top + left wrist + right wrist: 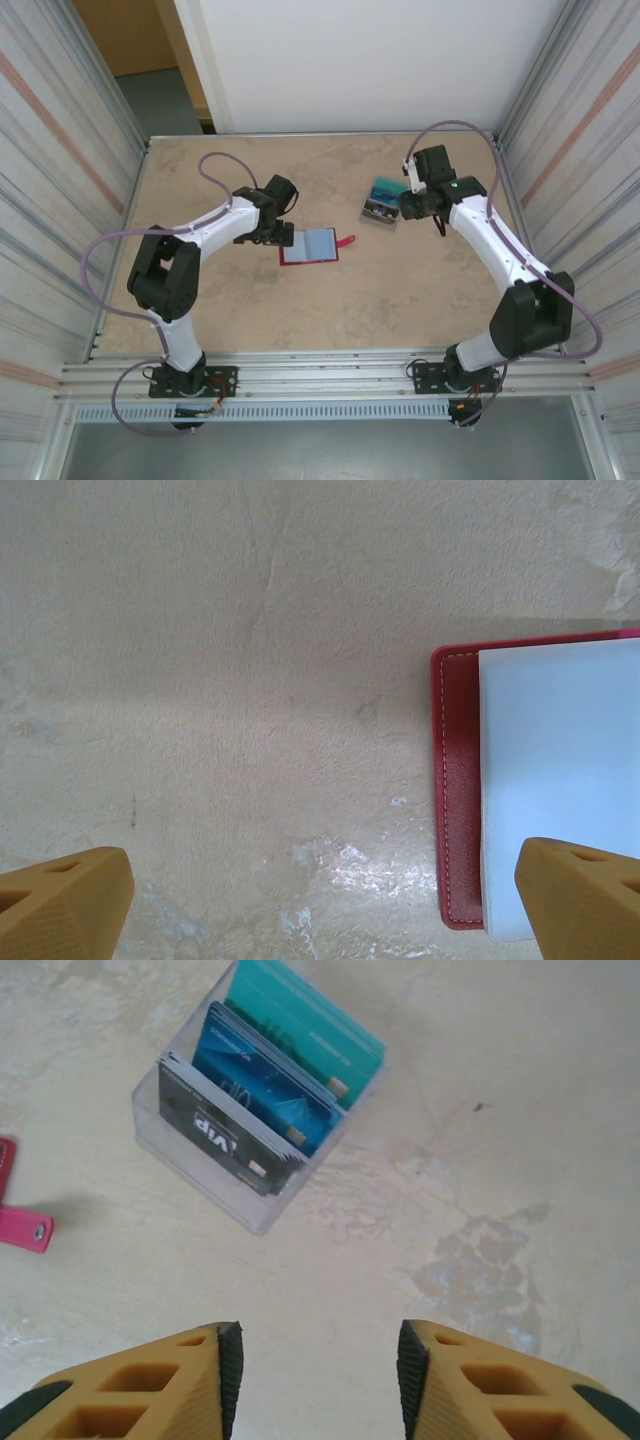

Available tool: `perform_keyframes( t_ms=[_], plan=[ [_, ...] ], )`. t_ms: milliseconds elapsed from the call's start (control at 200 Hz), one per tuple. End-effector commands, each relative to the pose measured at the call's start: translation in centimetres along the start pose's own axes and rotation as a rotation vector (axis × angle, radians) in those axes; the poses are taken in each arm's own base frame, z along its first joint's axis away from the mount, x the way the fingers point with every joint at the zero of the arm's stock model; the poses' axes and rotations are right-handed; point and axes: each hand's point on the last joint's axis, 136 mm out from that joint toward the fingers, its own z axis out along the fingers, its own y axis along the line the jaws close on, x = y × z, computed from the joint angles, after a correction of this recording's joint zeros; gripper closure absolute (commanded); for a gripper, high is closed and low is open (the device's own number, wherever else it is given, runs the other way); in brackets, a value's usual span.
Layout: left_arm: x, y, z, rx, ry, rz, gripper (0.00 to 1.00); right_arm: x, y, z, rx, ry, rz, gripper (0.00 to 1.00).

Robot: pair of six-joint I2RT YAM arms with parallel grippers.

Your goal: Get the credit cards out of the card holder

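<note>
Left pincer (325,905) spread, empty; open wallet (458,780) lies flat, one finger over its edge. Right pincer (320,1365) spread, empty; cards (265,1095) stand in a clear box (245,1210) ahead, leftward.

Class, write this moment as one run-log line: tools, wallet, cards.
left tool open, straddling edge of open red wallet | right tool open, near clear box holding cards | nothing gripped

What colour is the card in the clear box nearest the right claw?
The card is black with pale VIP lettering, clearest in the right wrist view.
</note>
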Motion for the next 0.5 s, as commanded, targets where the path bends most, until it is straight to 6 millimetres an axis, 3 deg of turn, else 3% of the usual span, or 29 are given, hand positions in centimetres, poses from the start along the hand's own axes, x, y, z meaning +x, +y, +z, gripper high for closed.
perform_keyframes(
  t_ms=[0, 140, 391, 496],
  plan=[
    [-0.3, 0.5, -0.7, -0.001, -0.030, -0.019, 0.01, 0.4, -2.3, -1.9, 0.080, -0.073, 0.144, 0.48],
    [-0.5, 3.3, -1.5, -0.032, -0.082, -0.072, 0.01, 2.7, -4.2, -3.1, 0.127, -0.131, 0.258, 0.42],
    [-0.3, 11.7, -4.3, -0.025, -0.302, -0.290, 0.01, 5.9, -6.5, -4.2, 0.174, -0.258, 0.412, 0.20],
    [0.1, 15.1, -5.9, -0.068, -0.425, -0.342, 0.01, 6.3, -7.6, -5.2, 0.222, -0.330, 0.466, 0.10]
  ],
)
